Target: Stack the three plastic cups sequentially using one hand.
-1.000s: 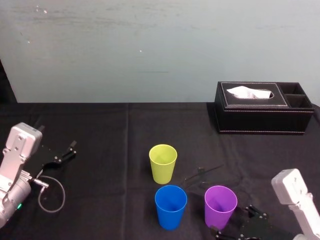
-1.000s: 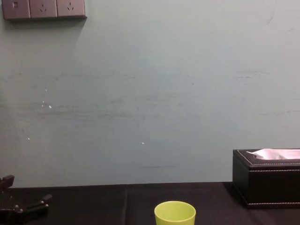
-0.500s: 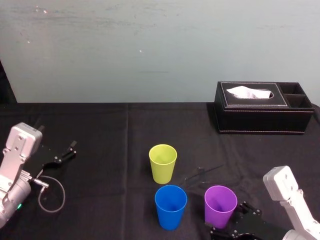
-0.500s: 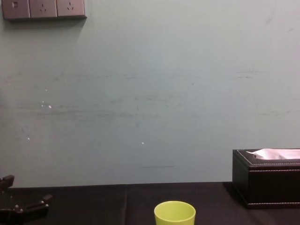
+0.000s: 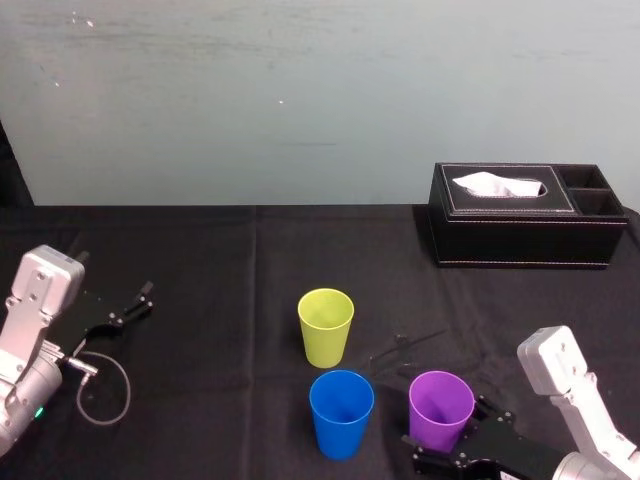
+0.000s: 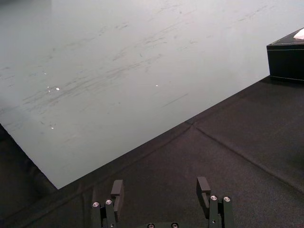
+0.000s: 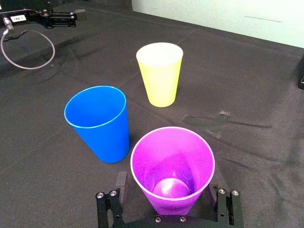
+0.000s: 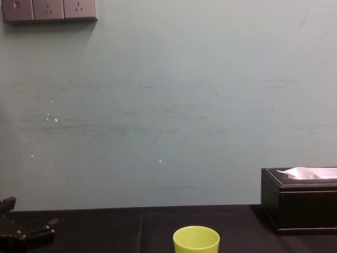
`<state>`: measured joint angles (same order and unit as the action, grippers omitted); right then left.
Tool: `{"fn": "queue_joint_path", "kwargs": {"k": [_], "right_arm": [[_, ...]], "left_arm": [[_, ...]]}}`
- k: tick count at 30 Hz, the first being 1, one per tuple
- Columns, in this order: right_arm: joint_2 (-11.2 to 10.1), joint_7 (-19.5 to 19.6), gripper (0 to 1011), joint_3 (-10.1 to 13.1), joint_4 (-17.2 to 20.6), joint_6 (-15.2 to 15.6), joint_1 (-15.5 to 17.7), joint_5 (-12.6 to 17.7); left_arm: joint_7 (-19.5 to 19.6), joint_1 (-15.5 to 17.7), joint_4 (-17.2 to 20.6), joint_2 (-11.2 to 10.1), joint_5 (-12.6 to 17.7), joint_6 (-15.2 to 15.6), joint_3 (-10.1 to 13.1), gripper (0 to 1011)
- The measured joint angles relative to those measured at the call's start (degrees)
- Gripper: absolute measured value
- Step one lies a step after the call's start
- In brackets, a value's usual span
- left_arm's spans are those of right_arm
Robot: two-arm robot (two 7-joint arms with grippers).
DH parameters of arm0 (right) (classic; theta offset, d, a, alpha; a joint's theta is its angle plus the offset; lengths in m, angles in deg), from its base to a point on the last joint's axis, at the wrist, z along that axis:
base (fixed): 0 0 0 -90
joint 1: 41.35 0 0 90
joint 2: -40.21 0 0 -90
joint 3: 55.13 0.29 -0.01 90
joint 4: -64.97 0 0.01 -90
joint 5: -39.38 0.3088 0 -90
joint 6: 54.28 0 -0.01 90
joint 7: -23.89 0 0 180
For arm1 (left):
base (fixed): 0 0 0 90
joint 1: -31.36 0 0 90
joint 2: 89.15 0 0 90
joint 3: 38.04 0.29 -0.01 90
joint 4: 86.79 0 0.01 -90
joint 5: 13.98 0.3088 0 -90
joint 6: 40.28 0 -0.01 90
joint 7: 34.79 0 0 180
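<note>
Jaws of my right gripper (image 5: 455,442) are released, one on each side of the foot of the purple cup (image 5: 440,405), low at right in head view; I see the blue cup (image 5: 341,410) just beside it, the yellow-green cup (image 5: 326,325) behind, free cloth (image 5: 250,260) around them. Left wrist view: left gripper (image 6: 160,190) parked over the cloth, fingers (image 6: 116,189) spread. Right wrist view: a white label (image 7: 14,19) far off, unreadable. Chest view: yellow-green rim at bottom centre, tissue box (image 8: 297,211) at right

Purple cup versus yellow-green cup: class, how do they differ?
The purple cup sits near the robot, on its right; the yellow-green cup stands farther back, centrally. The purple cup stands between the open jaws of the right gripper; the yellow-green cup stands free. Both are upright, empty tumblers of like size. Left gripper rests far left.
</note>
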<state>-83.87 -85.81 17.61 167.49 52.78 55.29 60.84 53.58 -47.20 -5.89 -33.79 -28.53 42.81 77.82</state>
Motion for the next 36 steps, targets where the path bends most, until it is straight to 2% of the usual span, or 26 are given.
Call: {"fn": "queue_joint_path", "kwargs": {"k": [14, 25, 36], "right_arm": [[0.1, -0.1, 996, 0.0, -0.2, -0.1, -0.1, 0.0], [0.1, -0.1, 731, 0.0, -0.1, -0.1, -0.1, 0.0], [0.0, 0.0, 715, 0.1, -0.1, -0.1, 0.0, 0.0]], "left_arm": [[0.0, 0.0, 0.0, 0.0, 0.0, 0.0, 0.0, 1000], [0.0, 0.0, 0.0, 0.0, 0.0, 0.0, 0.0, 1000], [0.0, 0.0, 0.0, 0.0, 0.0, 0.0, 0.0, 1000]]}}
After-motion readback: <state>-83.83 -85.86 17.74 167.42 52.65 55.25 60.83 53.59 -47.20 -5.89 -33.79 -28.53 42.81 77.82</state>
